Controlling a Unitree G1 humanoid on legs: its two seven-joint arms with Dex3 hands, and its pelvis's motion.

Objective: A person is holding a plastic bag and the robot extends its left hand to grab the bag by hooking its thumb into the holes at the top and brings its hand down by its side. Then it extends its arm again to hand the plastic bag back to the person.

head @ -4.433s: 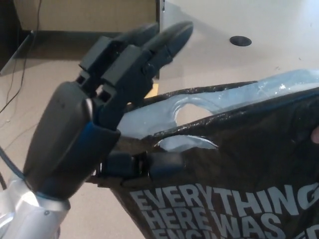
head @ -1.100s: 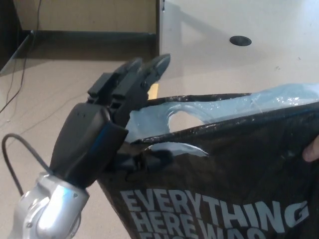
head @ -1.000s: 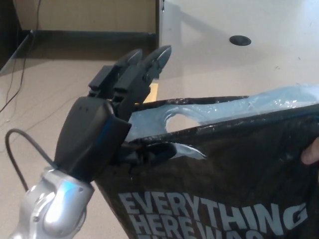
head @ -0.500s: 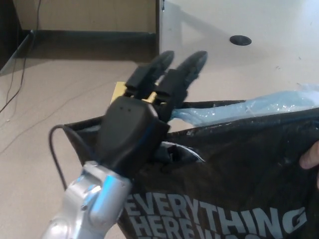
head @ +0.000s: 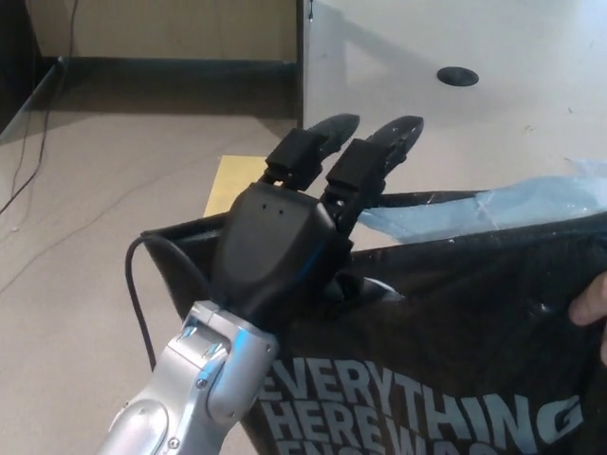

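One left hand (head: 285, 242) rises from the lower left, its two fingers (head: 379, 156) stretched straight and apart over the rim of the one plastic bag (head: 455, 322). Its thumb is hidden behind the palm at the bag's handle hole, so the hook cannot be confirmed. A person's fingertips (head: 590, 305), cut off at the right edge, hold the bag's far side.

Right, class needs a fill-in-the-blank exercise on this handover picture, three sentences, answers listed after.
1. The robot's left hand is at the top edge of a black plastic ____.
2. The large pale word printed on the bag begins with "____".
3. A person's fingers hold the bag at the picture's ____ edge.

Missing words: bag; EVERYTHING; right
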